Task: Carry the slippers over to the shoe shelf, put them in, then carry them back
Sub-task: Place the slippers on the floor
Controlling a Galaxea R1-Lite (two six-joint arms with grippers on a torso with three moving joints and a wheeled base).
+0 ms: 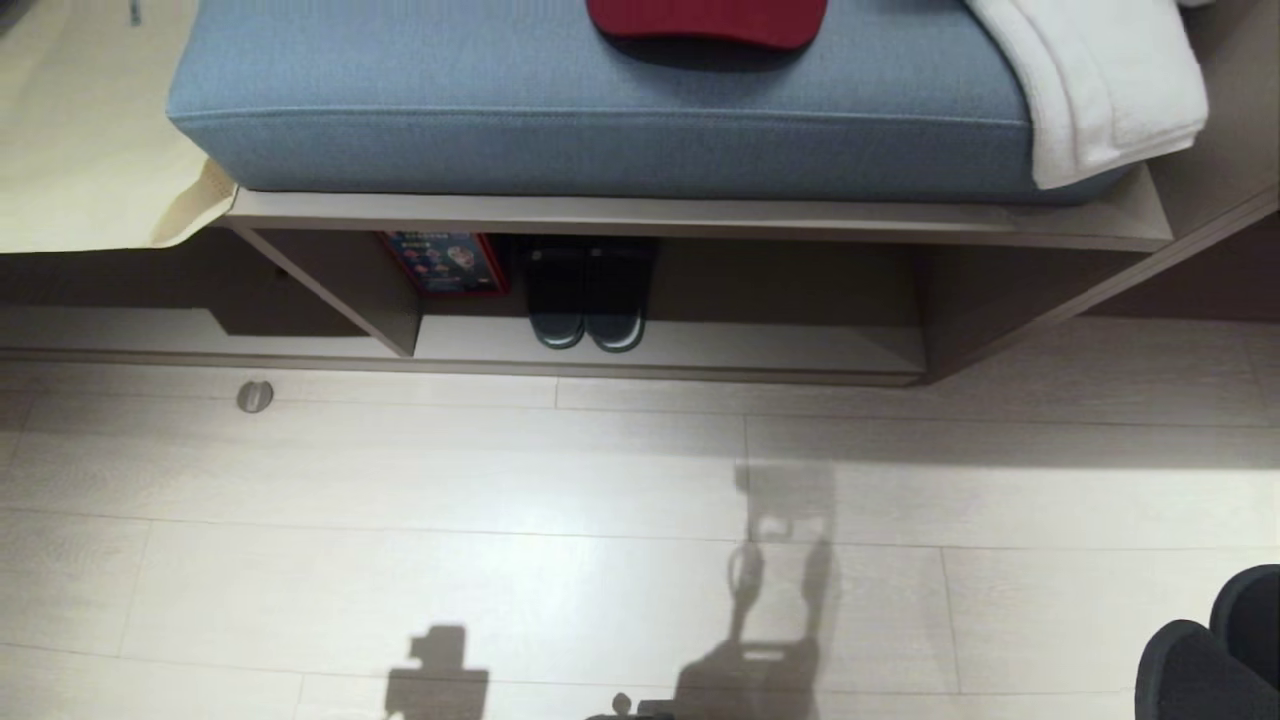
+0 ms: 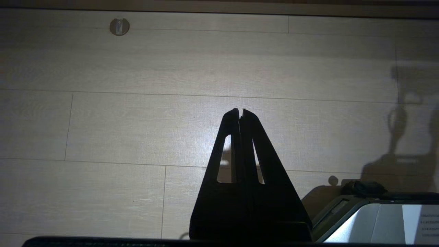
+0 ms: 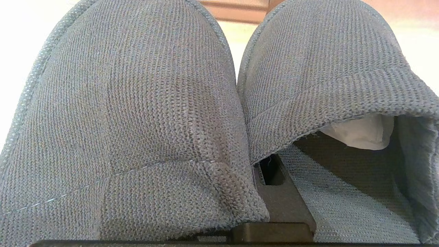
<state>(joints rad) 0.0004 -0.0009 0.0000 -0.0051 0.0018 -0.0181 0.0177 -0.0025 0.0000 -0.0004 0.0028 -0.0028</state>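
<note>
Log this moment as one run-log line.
left gripper: jaws shut, idle | right gripper: jaws shut on slippers | shoe shelf: ahead

Blue cushion topped w/ red item, white towel; round floor fitting seen nearby.

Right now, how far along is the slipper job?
Done: the slippers are picked up, clamped together in the right gripper. In hand: the robot faces the shoe shelf, where another dark pair already sits. Left: put them in, then bring them back. The left gripper hangs shut over the floor.
</note>
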